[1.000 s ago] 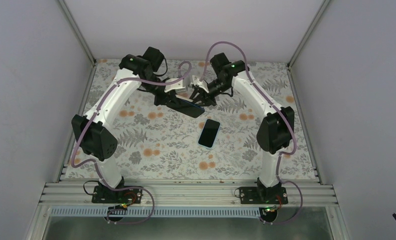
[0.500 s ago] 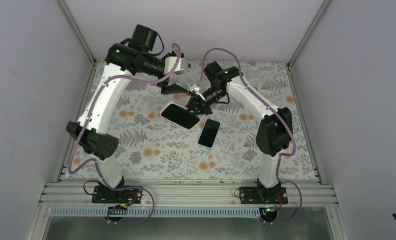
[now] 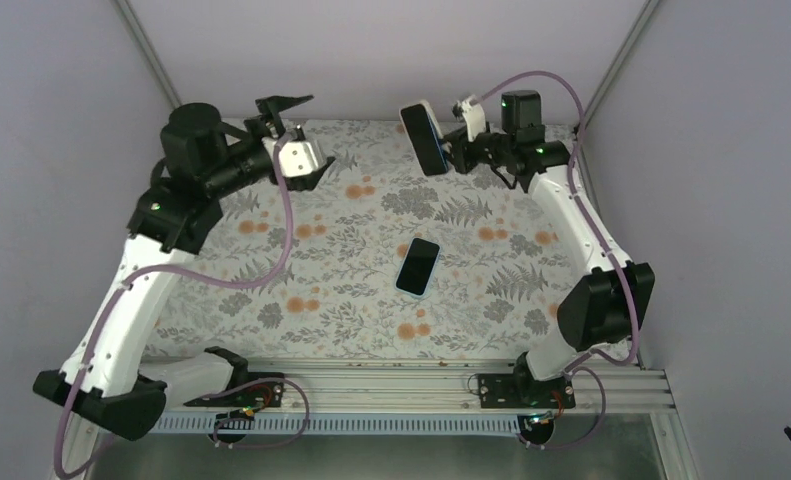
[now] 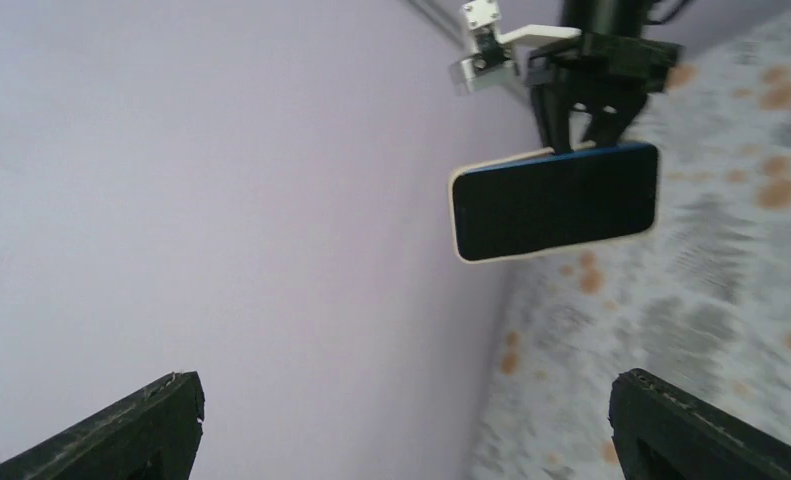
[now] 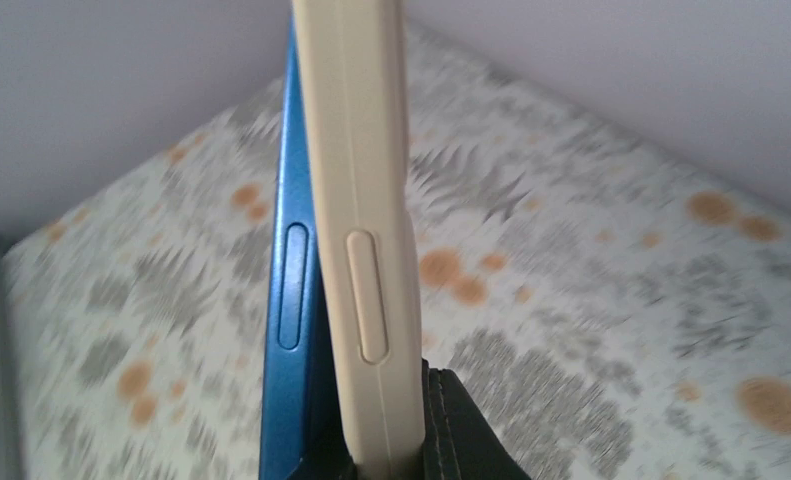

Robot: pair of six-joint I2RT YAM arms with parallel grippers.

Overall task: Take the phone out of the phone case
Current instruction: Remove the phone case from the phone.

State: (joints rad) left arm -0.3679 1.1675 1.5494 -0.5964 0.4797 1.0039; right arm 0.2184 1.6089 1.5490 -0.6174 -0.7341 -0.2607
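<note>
1. Over the far edge of the bench (image 3: 531, 300), just right of middle and lifted clear of it, the phone (image 5: 289, 270) shows a blue side parting from its cream phone case (image 5: 356, 200). Its dark screen faces left.
2. The right jaws pinch the case by 1 long side, and the right arm (image 3: 571, 210) reaches high along the right side.
3. The left jaws gape wide, holding nothing, raised at the far left.
4. A second phone (image 3: 418, 266) lies flat mid-bench, well apart from both arms and every edge.
</note>
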